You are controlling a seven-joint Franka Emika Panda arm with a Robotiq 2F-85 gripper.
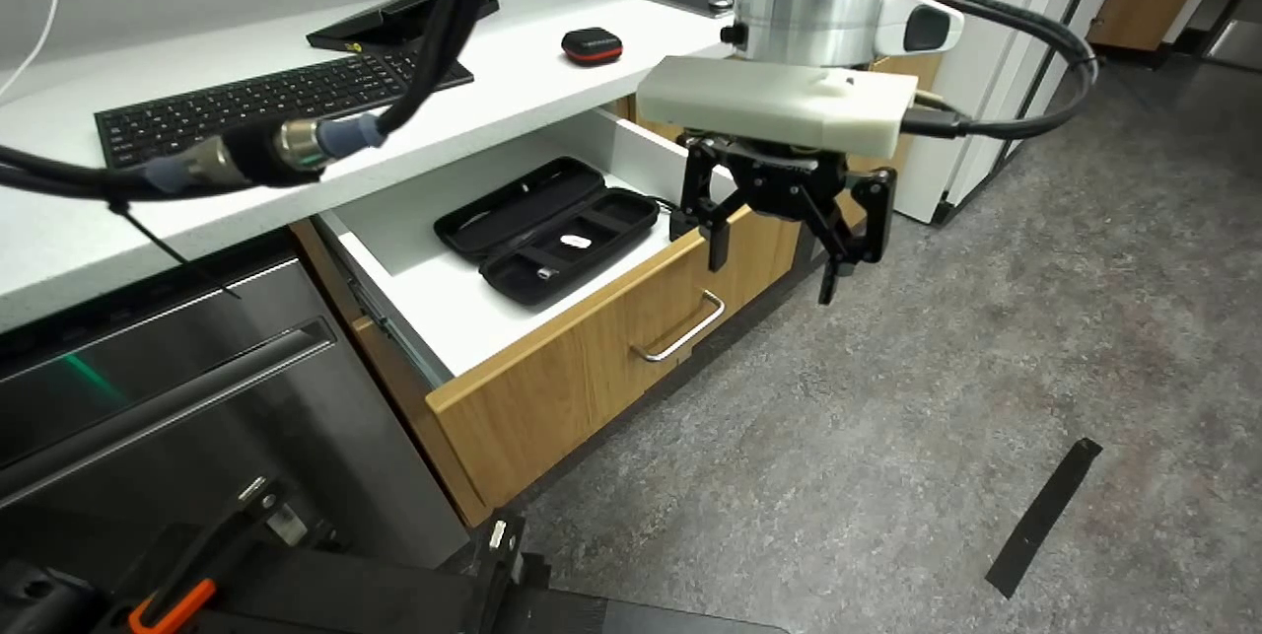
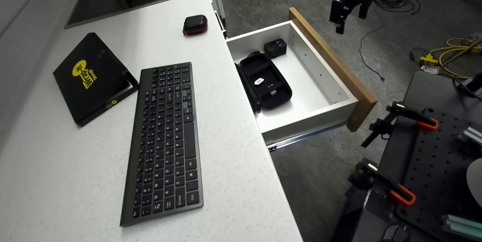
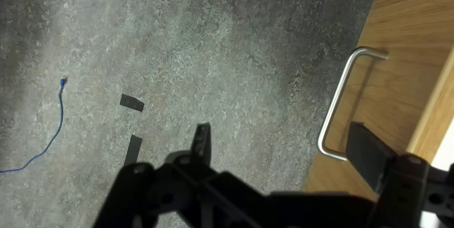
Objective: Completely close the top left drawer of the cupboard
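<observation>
The top left drawer of the cupboard stands pulled out in both exterior views, with its oak front away from the white worktop. Its white inside holds an open black case and a small black block. The silver bar handle sits on the front and also shows in the wrist view. My gripper is open and empty, pointing down in front of the drawer front, near the handle. In the wrist view, the gripper's right finger overlaps the oak front; contact cannot be told.
A keyboard, a black box and a small black-red case lie on the worktop. A steel appliance is beside the drawer. A black bench with orange-handled clamps stands opposite. A blue cable lies on the floor.
</observation>
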